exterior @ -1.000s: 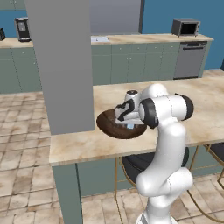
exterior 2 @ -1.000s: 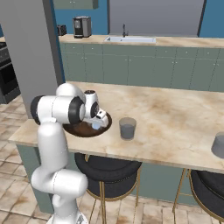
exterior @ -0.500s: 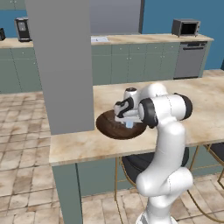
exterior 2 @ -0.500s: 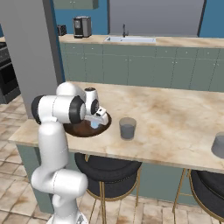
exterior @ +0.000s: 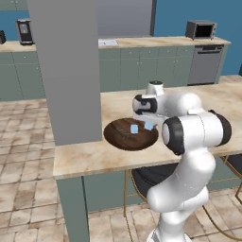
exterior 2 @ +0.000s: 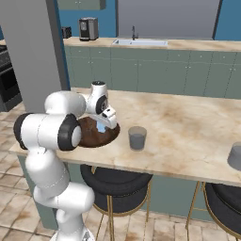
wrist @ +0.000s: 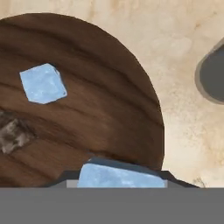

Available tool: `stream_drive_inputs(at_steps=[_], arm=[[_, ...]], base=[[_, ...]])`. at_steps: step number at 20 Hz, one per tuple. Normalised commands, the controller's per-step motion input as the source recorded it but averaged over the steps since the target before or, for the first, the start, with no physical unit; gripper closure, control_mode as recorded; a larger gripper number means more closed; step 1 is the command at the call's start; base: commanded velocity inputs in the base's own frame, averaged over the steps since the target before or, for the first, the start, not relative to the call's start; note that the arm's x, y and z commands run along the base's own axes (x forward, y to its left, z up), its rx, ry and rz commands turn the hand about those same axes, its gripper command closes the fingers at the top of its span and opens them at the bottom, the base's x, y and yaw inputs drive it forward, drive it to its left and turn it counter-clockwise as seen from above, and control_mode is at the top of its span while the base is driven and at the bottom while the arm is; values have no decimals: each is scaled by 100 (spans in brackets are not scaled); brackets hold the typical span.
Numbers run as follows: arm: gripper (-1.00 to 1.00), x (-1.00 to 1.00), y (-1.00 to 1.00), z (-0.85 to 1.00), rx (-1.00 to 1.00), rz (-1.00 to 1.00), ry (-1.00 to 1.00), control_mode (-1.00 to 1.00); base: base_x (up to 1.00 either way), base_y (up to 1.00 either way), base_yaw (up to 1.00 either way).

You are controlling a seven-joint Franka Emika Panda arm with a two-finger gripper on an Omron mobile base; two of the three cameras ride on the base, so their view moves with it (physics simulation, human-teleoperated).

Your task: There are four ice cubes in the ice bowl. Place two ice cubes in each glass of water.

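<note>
text: none legible | labels: none | brands: none | numbers: none | signs: none

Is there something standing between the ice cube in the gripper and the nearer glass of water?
Nothing visible does. The gripper holds an ice cube above the ice bowl, and only bare counter lies between the bowl and the nearer glass.

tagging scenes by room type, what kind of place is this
A simulated home kitchen, most likely: a sink set in the back counter, a microwave, a coffee maker, and an island counter with stools.
</note>
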Motion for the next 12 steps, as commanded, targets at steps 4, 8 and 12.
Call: stream_drive_inputs(at_steps=[4,8,12], arm=[[100,-51,-70,100,0,-23,7,-100],[100,-32,-63,95,-7,-25,12,-100],[100,-14,-39,62,-12,-24,15,-100]], base=[[0,0,0],[0,0,0],[0,0,0]])
